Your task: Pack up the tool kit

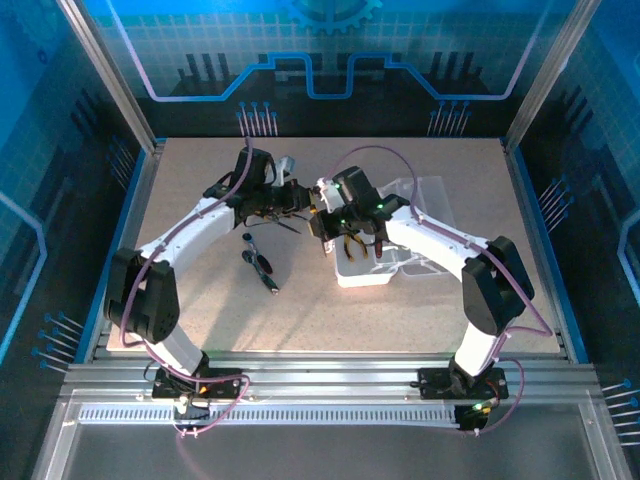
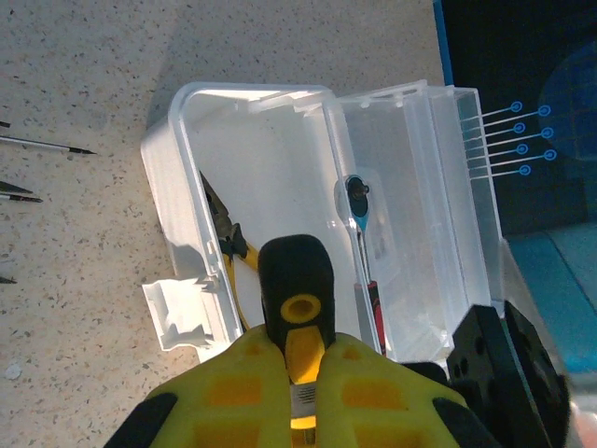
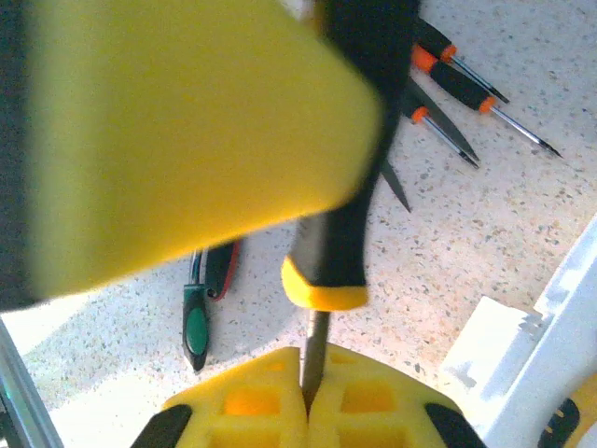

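Screwdriver (image 2: 297, 280): 1, probably light and stiff, handle grippier than slick shaft; left jaws clamp handle, right jaws clamp shaft.

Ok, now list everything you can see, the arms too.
table: one, speckled beige, under everything
case: one, clear plastic, open on the table
pliers: one, yellow handles, inside the case
round-headed tool: one, metal with red handle, in the case's other half
big screwdriver: one, black and yellow, held above the table
small screwdrivers: at least three, orange and black, loose on the table
green-handled tool: one, green, on the table
red-handled tool: one, red, beside the green one
left gripper: one, yellow, jaws shut on the big screwdriver's handle
right gripper: one, yellow, jaws shut on its shaft
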